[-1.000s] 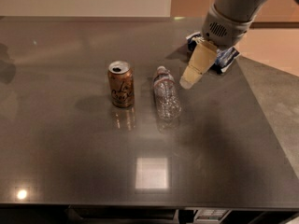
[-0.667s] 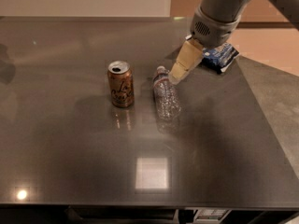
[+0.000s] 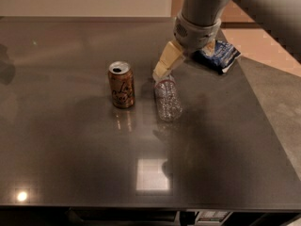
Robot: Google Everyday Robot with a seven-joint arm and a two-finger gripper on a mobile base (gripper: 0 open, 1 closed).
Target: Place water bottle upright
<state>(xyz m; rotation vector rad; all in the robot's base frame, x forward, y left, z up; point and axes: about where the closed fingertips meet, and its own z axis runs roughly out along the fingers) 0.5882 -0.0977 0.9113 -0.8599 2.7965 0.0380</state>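
The water bottle (image 3: pixel 167 99), clear ribbed plastic, lies on its side on the dark table (image 3: pixel 70 149), just right of the soda can. Its cap end points away from me and is hidden behind my gripper. My gripper (image 3: pixel 162 71), with cream-coloured fingers, hangs from the grey arm at the upper right and sits right over the bottle's far end.
An orange-brown soda can (image 3: pixel 121 84) stands upright left of the bottle. A blue and white snack bag (image 3: pixel 217 55) lies near the table's far right edge. The table's right edge runs diagonally, with floor beyond.
My gripper has moved left and down from beside the snack bag to the bottle's far end. The bottle and can have not moved.
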